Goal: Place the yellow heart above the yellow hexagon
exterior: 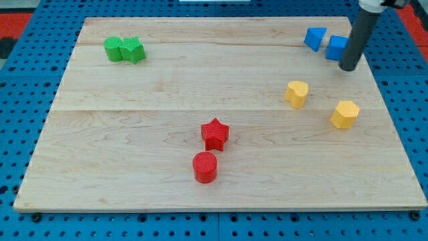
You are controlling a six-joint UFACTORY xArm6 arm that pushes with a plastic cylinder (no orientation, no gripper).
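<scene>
My tip [348,67] beside blue blocks [326,43]; yellow heart [297,94] left of yellow hexagon [345,114]

You have one view only. It looks down at the board [221,120] from above and in front, tilted, so the far edge at the view's top appears narrower than the near edge at the bottom. It stands back enough to take in the whole board, with blue pegboard [27,80] showing on all sides. The rod [358,37] enters from the top right corner.
</scene>
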